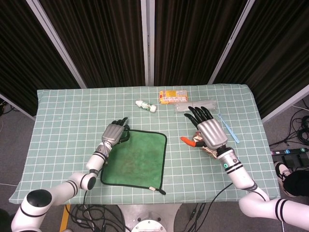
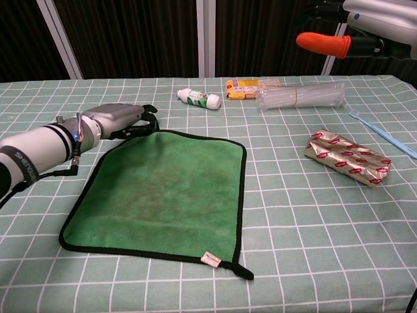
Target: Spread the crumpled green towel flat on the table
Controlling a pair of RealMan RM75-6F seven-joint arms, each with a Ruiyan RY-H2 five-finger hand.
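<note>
The green towel [image 1: 137, 157] with a black hem lies spread flat at the table's front centre, a small tag at its near right corner; the chest view shows the towel [image 2: 166, 192] smooth. My left hand [image 1: 114, 133] lies at the towel's far left corner, fingertips touching the hem, and the chest view shows that left hand [image 2: 119, 121] low on the table holding nothing. My right hand [image 1: 208, 131] hovers to the towel's right, fingers spread and empty; the chest view catches the right hand [image 2: 365, 26] at the top right.
At the back lie a white tube [image 2: 199, 98], a yellow box [image 2: 244, 84] and a clear plastic packet [image 2: 300, 96]. A red-and-silver foil packet [image 2: 348, 158] lies below my right hand. A blue toothbrush [image 2: 384, 134] lies near the right edge.
</note>
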